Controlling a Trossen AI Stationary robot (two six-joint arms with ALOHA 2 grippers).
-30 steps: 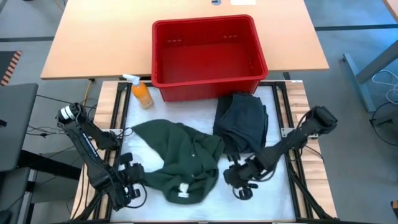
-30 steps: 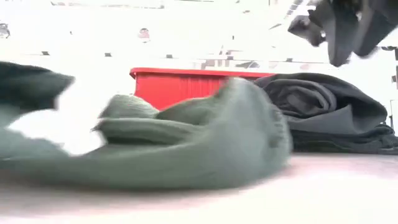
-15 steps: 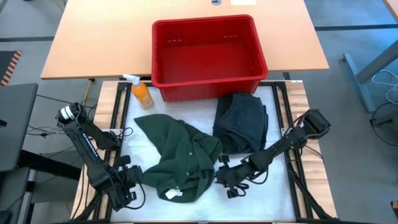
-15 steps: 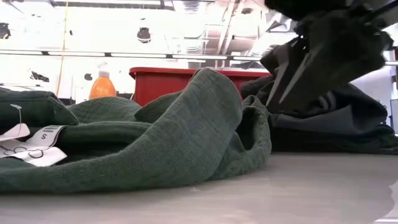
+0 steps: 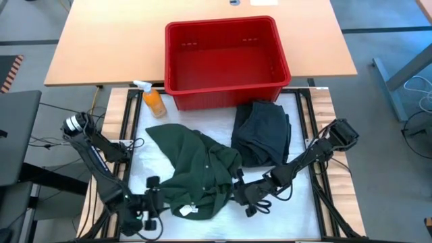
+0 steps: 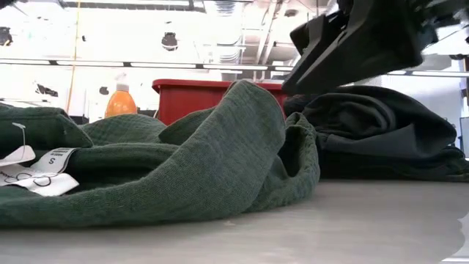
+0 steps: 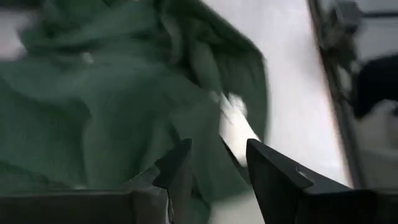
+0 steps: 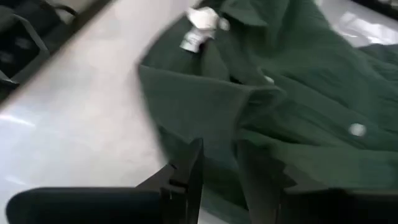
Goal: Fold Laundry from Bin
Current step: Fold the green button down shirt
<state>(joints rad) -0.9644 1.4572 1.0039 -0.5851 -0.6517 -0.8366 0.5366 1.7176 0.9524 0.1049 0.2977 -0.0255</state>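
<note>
Crumpled dark green cloth garment [image 5: 196, 172] near bench [image 5: 223, 226] front edge; left claw [image 7: 214, 171] apart beside it, right claw [image 8: 217, 168] apart at its hem.

A wooden table [image 5: 101, 47] stands on grey floor [image 5: 27, 20] under ceiling strip lights [image 6: 183, 66].

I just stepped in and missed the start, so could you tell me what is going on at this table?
The robot is working on laundry. A crumpled green garment lies on the table in front of the empty red bin, with a dark garment folded beside it. The left gripper sits open at the green garment's near left edge, holding nothing. The right gripper is at its right edge, fingers apart over a fold.
</note>
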